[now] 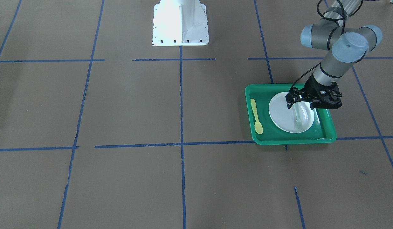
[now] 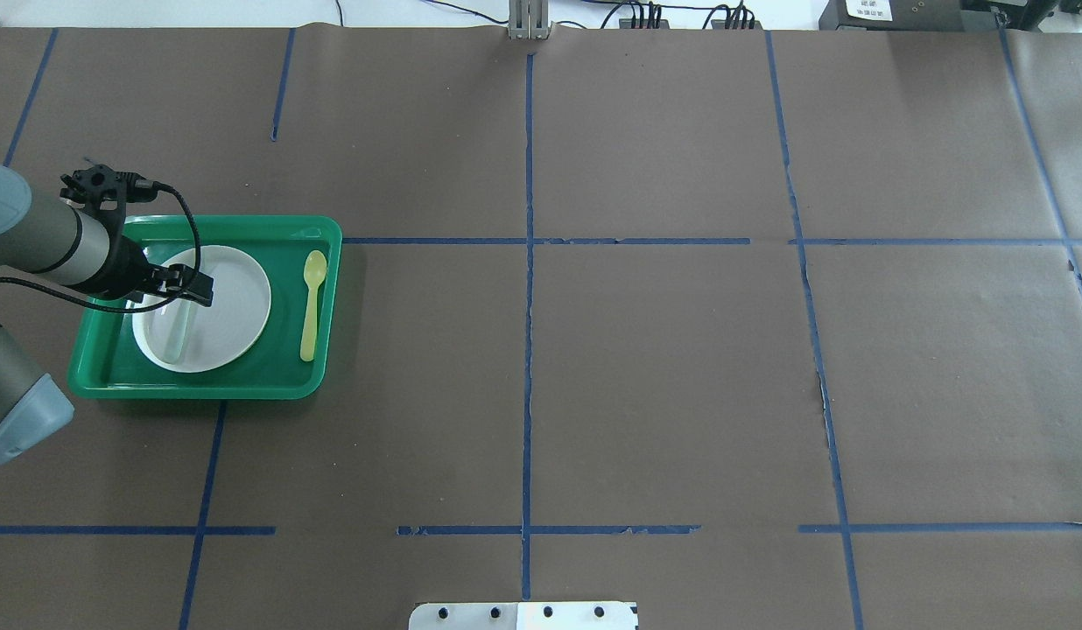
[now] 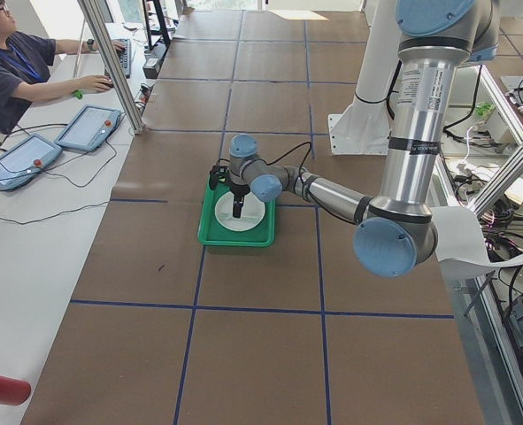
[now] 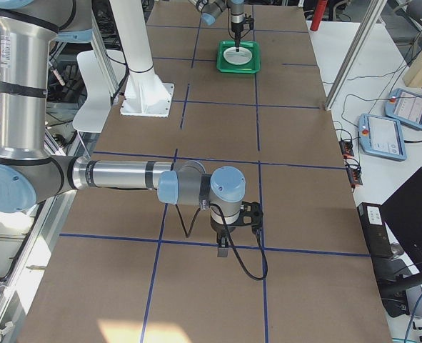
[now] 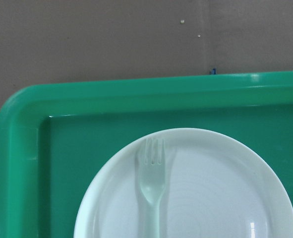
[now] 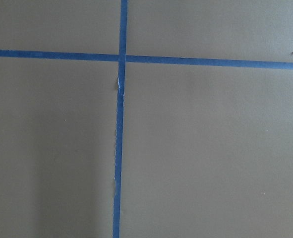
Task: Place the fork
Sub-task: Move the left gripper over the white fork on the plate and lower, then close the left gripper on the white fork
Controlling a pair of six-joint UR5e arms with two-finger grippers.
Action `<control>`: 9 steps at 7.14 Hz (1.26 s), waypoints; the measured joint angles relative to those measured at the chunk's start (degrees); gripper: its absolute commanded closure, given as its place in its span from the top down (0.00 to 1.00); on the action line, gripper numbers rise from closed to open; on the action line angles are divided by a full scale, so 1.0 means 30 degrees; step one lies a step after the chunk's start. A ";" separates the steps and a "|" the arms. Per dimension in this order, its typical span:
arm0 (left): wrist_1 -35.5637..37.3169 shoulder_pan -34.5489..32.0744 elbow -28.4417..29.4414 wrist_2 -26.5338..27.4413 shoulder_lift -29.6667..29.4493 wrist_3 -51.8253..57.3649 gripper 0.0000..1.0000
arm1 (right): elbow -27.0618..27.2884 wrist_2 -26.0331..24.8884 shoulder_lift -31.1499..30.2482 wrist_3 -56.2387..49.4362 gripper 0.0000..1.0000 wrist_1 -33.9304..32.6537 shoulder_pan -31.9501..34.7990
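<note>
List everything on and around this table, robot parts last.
fork: one, pale whitish, lying flat on the plate
plate: one, white, inside the tray
spoon: one, yellow, in the tray beside the plate
tray: one, green, on the table's left half
table: one, brown cover
tape lines: several, blue, forming a grid on the table
operator: one, dark shirt, at the side bench
base mount: one, white, at the table's robot edge
left gripper: one, black, open over the plate
right gripper: one, black, over bare table at a tape crossing
</note>
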 measured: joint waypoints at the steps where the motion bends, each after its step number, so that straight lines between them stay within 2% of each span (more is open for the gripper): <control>1: -0.0013 0.0187 0.0318 0.0007 -0.0001 -0.0040 0.99 | 0.0000 0.0000 0.0000 -0.0005 1.00 -0.0001 0.0000; 2: -0.0027 0.0329 0.0561 0.0008 -0.0002 -0.0064 0.97 | 0.0000 0.0000 0.0000 -0.0010 1.00 -0.0001 0.0000; 3: -0.0041 0.0490 0.0683 0.0003 -0.0002 -0.0074 0.91 | 0.0000 0.0000 0.0000 -0.0011 1.00 -0.0001 0.0000; 4: -0.0048 0.0614 0.0754 -0.0010 -0.0001 -0.0077 0.80 | -0.0001 0.0001 0.0000 -0.0012 1.00 -0.0001 0.0000; 5: -0.0051 0.0714 0.0848 -0.0039 0.0000 -0.0071 0.63 | 0.0000 0.0001 0.0000 -0.0012 1.00 0.0000 0.0001; 6: -0.0052 0.0764 0.0937 -0.0085 0.0006 -0.0065 0.55 | 0.0000 0.0000 0.0000 -0.0012 1.00 -0.0001 0.0000; 8: -0.0053 0.0769 0.0963 -0.0158 0.0035 -0.0069 0.49 | 0.0000 0.0000 0.0000 -0.0012 1.00 -0.0001 0.0000; 9: -0.0053 0.0767 0.0971 -0.0187 0.0046 -0.0058 0.41 | 0.0000 0.0000 0.0000 -0.0008 1.00 -0.0001 0.0000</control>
